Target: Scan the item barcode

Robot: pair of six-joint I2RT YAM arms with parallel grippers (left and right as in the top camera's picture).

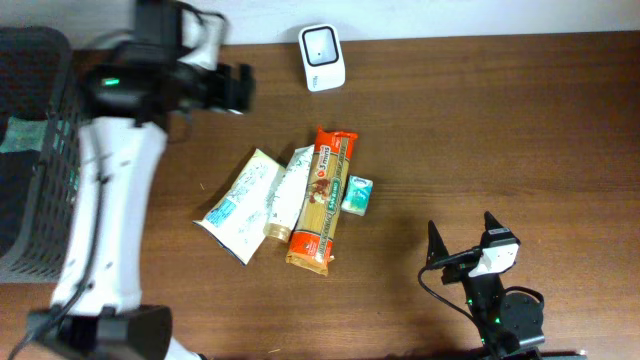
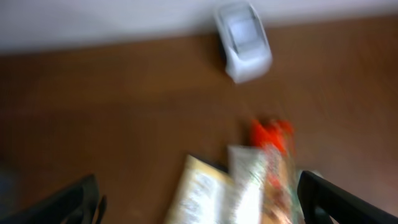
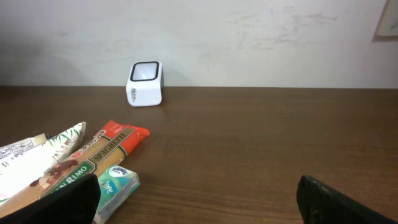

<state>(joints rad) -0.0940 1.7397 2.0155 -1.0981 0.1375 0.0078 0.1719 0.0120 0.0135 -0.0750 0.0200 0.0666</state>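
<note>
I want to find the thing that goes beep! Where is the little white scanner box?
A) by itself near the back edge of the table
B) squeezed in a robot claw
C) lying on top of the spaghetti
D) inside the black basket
A: the white scanner stands alone by the far edge of the table, clear of the spaghetti pack and the packets beside it.
</note>
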